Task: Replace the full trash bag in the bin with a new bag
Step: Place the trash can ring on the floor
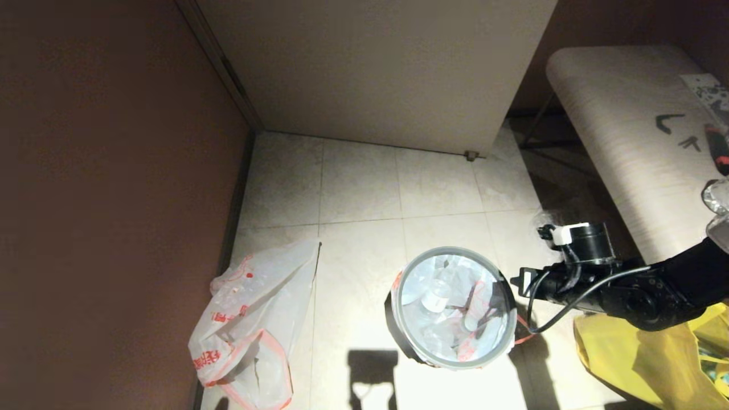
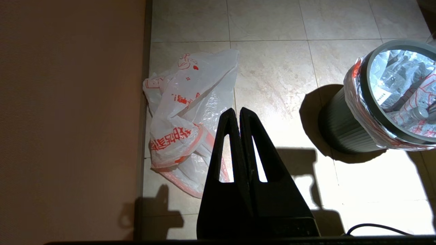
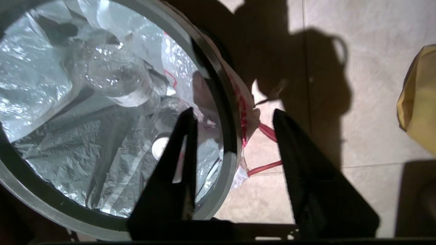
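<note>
1. The right gripper (image 3: 231,117), open and empty, hangs straddling the bin (image 1: 453,307) rim on its right side.
2. The full bag (image 1: 438,302) sits inside the bin, leftward of that gripper.
3. The left gripper (image 2: 240,114), closed, is parked above the new bag (image 1: 250,319) on the floor.

R arm stretched in from right, hand (image 3: 233,117) pointing down, fingers apart; L hand (image 2: 237,114) parked, fingers together.

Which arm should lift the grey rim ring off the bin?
Right. The right gripper hangs with open jaws straddling the rim ring of the bin. The left gripper is shut, off beside the new bag.
</note>
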